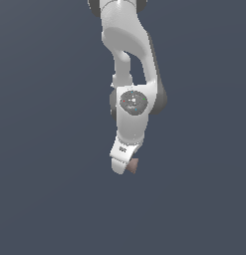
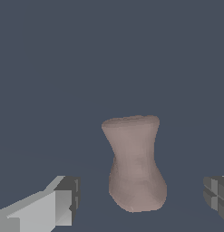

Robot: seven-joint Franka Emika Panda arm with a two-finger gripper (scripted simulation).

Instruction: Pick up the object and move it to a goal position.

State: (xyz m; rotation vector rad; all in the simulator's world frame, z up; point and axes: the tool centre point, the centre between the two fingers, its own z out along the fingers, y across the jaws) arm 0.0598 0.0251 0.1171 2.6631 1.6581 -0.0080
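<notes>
The object is a small reddish-brown matte lump, pinched at its middle. In the wrist view it lies between my two fingers, with a clear gap on each side. My gripper is open around it, and neither finger touches it. In the exterior view the white gripper hangs low at the end of the arm. Only a small brown part of the object peeks out on the exterior view's right of the fingers; the hand hides the other part.
A plain dark blue-grey surface fills both views. The white arm comes down from the top of the exterior view.
</notes>
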